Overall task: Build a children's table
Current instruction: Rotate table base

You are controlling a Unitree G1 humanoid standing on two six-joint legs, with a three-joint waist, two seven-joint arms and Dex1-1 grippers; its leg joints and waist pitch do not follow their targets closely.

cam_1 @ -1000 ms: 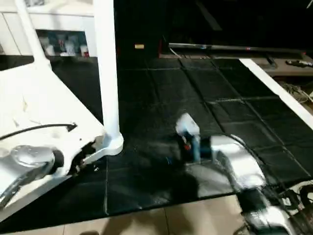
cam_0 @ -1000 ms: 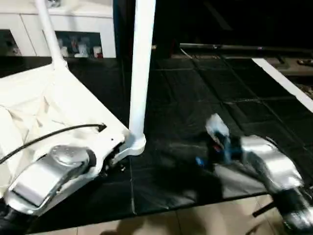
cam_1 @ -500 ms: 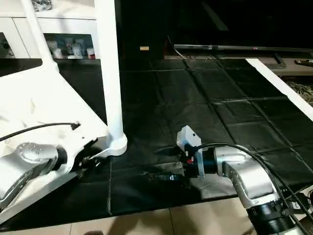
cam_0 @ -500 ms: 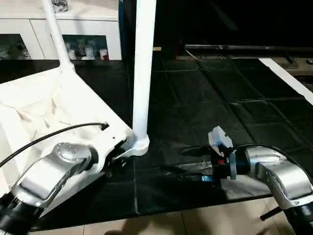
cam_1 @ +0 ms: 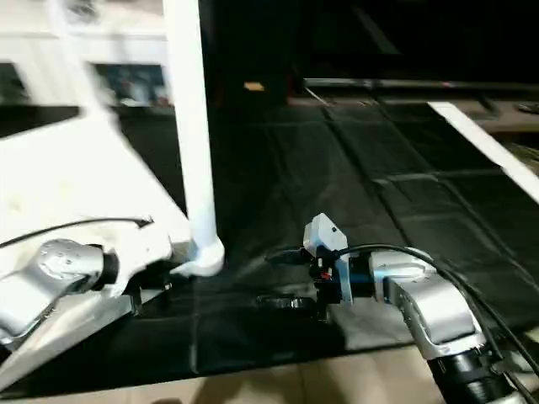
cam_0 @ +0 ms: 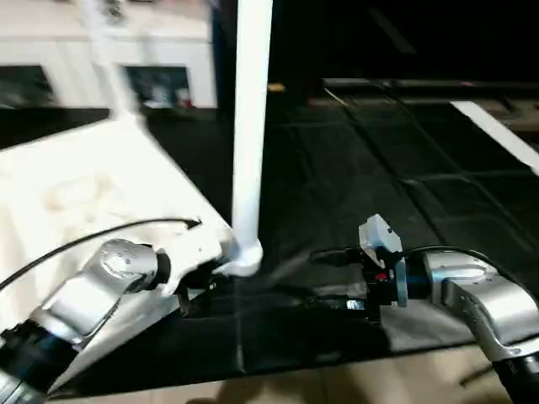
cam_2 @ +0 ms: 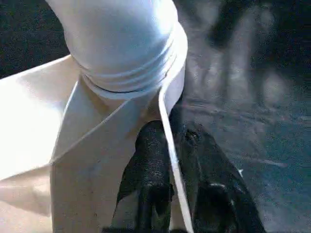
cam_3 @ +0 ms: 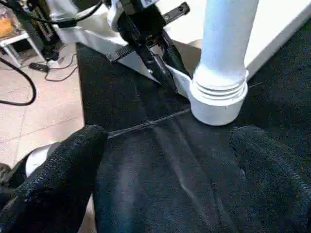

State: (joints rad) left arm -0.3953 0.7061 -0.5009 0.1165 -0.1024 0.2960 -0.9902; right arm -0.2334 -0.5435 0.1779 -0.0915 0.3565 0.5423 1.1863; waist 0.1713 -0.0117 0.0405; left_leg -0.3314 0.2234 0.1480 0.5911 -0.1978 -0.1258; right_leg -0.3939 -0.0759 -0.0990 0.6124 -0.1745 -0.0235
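1. Left pincer (cam_2: 167, 145) now clamped on the thin rim of the tabletop (cam_0: 76, 185), right by the corner socket; a second ago, wider apart.
2. Tabletop lying underside-up on the black mat (cam_0: 379, 185), upright leg (cam_0: 251, 126) seated in that near corner, second leg (cam_0: 105, 59) standing at the far corner.
3. Right pincer (cam_3: 167, 160) spread wide, hovering low over the mat, facing the leg's flared base; closer to the socket than before.

No lettering, label, brand or number can be read on anything here.
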